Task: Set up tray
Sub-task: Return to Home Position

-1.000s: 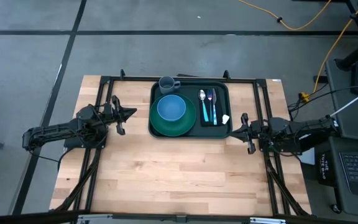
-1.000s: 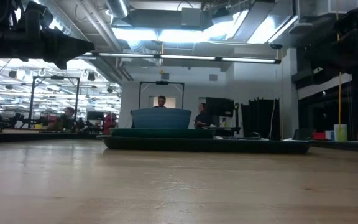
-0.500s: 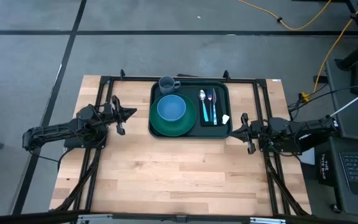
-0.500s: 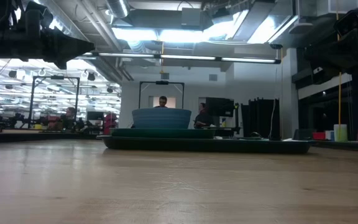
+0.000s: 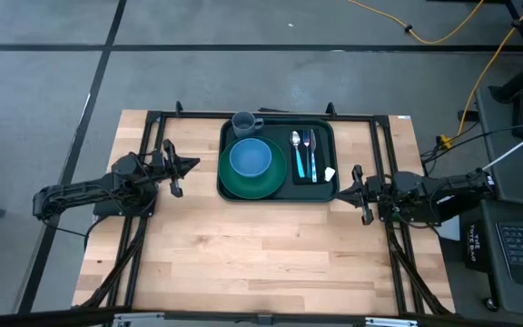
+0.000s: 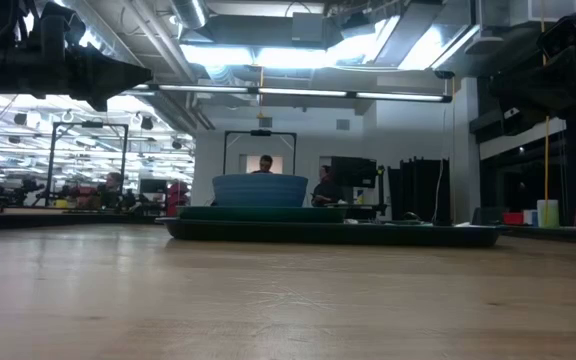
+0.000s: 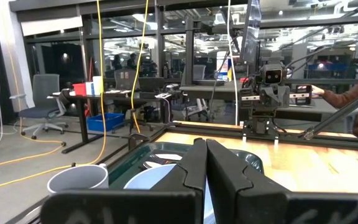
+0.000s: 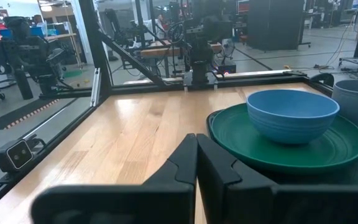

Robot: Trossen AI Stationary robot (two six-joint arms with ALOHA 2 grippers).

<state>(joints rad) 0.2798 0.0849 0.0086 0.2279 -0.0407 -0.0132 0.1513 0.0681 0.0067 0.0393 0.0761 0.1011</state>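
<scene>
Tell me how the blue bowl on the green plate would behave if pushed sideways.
The blue bowl looks like rigid plastic, so it is probably stiff and light. Wide and low in the right wrist view, it seems unlikely to tip. Resting loose on the smooth green plate, it would likely slide, perhaps toward the plate's raised rim.

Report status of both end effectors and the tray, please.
Left end effector shut, empty, left of tray. Right end effector shut, empty, right of it. Tray holds plate, bowl, cup, cutlery. Nothing blocking.
</scene>
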